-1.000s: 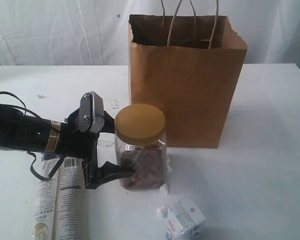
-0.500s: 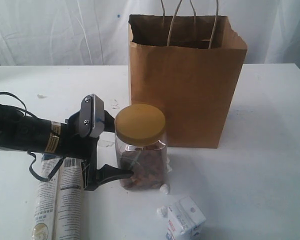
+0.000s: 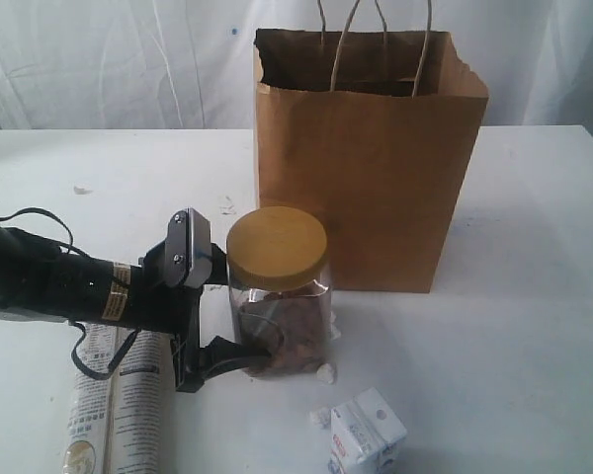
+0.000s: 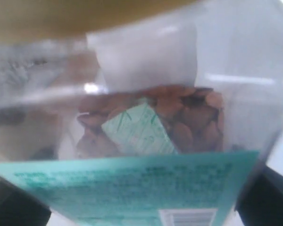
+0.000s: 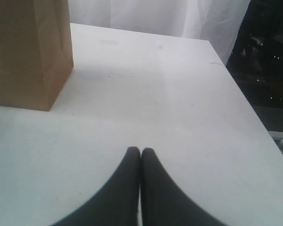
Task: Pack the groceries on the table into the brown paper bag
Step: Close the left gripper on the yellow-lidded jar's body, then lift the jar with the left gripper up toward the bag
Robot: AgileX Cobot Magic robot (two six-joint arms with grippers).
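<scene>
The yellow-lidded clear jar (image 3: 277,296) stands on the table (image 3: 534,296) just in front of the brown paper bag (image 3: 376,178). My left gripper (image 3: 245,311) reaches in from the left with one finger on each side of the jar's body, pressed against it. In the left wrist view the jar (image 4: 146,103) with its teal label fills the space between the two dark fingers. A long printed packet (image 3: 119,405) lies under the left arm. A small white carton (image 3: 368,433) lies at the front. My right gripper (image 5: 140,151) is shut and empty over bare table, with the bag (image 5: 23,52) off to one side.
Tiny white paper balls (image 3: 325,372) lie by the jar's base and near the carton. The bag stands upright with its mouth open and its two loop handles up. The table's edge (image 5: 254,122) runs close to the right gripper, with dark floor beyond.
The left arm has slid lower along the jar, and its fingers have drawn in against the jar's sides. The right gripper has not moved.
</scene>
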